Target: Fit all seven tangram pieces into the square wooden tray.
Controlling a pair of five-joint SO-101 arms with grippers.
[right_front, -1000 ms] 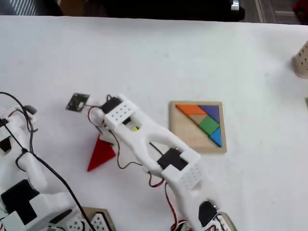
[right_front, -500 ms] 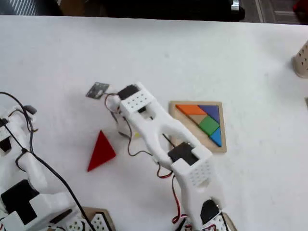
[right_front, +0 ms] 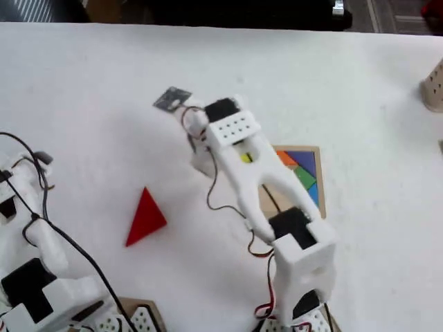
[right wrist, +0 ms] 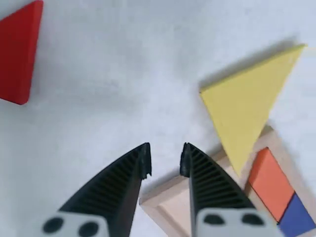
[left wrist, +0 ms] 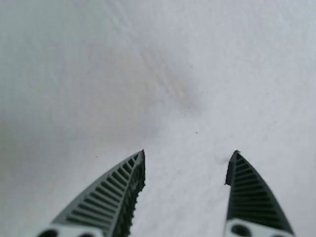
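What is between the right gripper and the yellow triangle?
Nothing visible. Bare table lies between the right gripper and the yellow triangle, and one corner of the triangle overlaps the wooden tray's rim.

My table (right_front: pixel 332 76) is white and plain, with soft, even light on it. Beyond its far edge the room lies dark. A pale block dotted with holes (right_front: pixel 434 86) stands at its right side in the high view.

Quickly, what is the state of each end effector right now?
Left end effector: open, holding nothing.
Right end effector: only slightly open, holding nothing.
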